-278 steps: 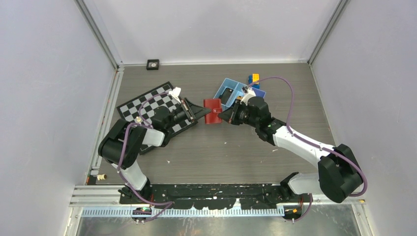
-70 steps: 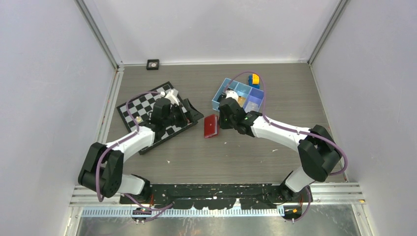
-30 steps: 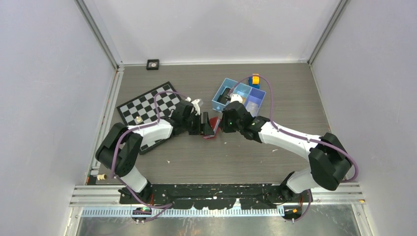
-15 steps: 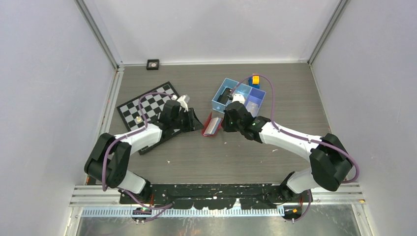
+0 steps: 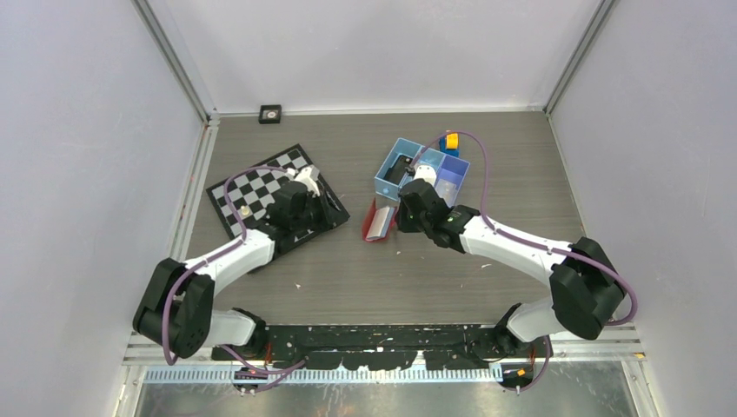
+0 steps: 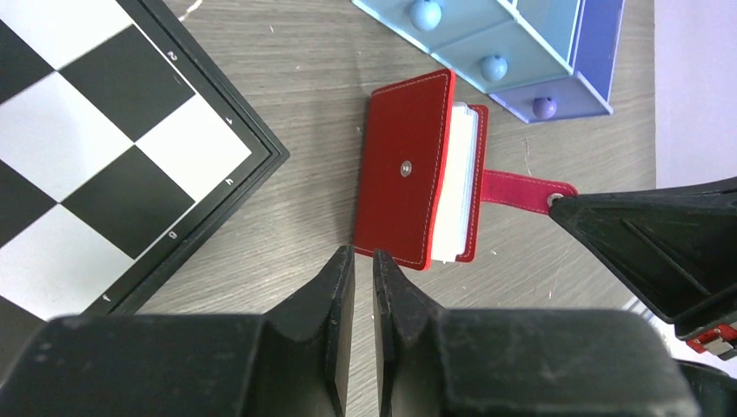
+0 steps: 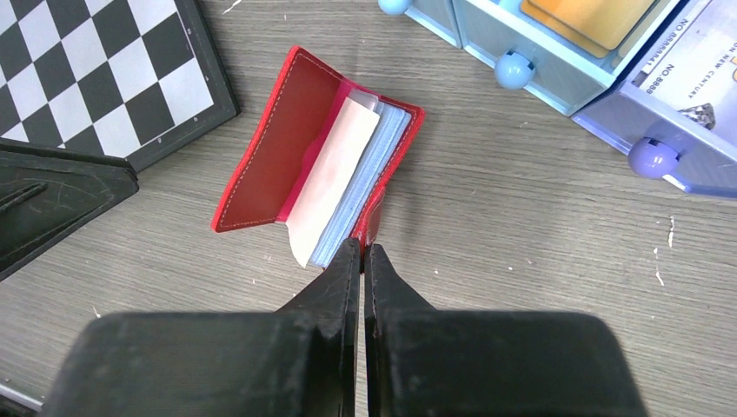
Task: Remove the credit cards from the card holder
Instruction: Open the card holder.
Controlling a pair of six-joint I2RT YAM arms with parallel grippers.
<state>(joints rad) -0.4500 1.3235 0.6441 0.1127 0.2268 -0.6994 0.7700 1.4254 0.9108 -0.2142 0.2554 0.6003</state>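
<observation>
The red card holder (image 5: 377, 222) is held up above the table between the arms, its front cover (image 7: 278, 156) swung open. Inside, a pale leaf (image 7: 335, 178) lies on a blue-grey stack of pockets (image 7: 369, 187). A grey corner (image 7: 366, 99), which looks like one of the credit cards, pokes out at the far end; the rest are hidden. My right gripper (image 7: 361, 249) is shut on the holder's red snap tab (image 6: 513, 186). My left gripper (image 6: 362, 257) hangs just short of the holder's near corner, its jaws almost together with nothing between them.
A folding chessboard (image 5: 261, 187) lies under the left arm. A blue three-compartment tray (image 5: 423, 169) stands just behind the holder, with knobs on its front (image 7: 513, 68) and an orange-gold flat thing (image 7: 591, 13) in one compartment. A yellow-and-blue block (image 5: 449, 140) sits behind it.
My left gripper has drawn back left from the holder toward the chessboard and closed its jaws. The holder's cover now stands open, showing the pale inside. The right gripper keeps its hold.
</observation>
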